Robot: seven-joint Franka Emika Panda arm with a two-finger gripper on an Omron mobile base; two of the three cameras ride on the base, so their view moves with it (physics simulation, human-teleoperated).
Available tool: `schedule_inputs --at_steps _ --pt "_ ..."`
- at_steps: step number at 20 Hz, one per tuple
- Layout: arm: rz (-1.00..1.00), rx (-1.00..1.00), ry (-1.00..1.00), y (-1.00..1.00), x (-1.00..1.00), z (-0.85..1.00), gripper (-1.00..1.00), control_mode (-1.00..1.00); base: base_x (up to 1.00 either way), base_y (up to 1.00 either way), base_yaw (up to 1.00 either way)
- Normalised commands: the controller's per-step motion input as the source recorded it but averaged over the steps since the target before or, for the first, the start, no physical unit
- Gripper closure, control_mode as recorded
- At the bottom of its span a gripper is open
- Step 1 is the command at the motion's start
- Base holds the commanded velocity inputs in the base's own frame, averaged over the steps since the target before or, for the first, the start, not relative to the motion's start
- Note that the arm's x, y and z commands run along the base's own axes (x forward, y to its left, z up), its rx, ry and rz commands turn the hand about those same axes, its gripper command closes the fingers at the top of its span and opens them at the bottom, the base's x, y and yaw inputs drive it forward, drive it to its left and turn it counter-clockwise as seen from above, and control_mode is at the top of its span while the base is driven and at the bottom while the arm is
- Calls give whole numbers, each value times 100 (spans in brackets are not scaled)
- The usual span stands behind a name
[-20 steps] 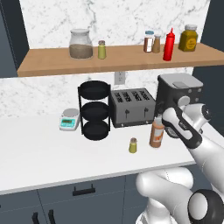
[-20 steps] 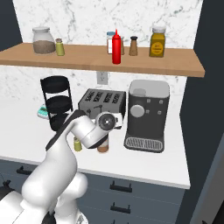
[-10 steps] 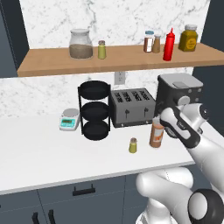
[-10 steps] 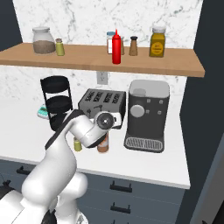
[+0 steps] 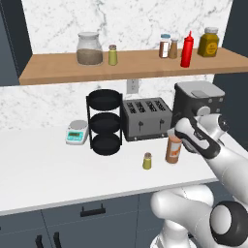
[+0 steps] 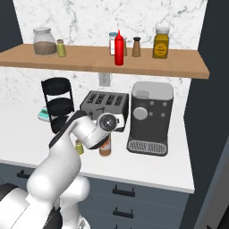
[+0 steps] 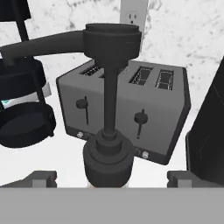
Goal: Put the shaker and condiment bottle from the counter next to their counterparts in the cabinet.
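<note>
Brown condiment bottle still unmoved

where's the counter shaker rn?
The shaker stands on the white counter, left of the condiment bottle and in front of the toaster.

A simulated kitchen, white counter under the gripper, toaster just beyond it, coffee machine to its right, tiered rack and scale to its left, wooden shelf of jars above.

Gripper slightly further forward, at condiment bottle.
</note>
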Motion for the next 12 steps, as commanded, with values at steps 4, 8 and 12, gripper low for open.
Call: schedule_inputs --at_steps 4,8,12 --pt "0 0 1 23 0 -9 100 -100 0 0 0" --pt "0 0 4 0 7 0 100 -100 0 0 0" --pt "0 0 -1 -16 0 11 100 -100 0 0 0"
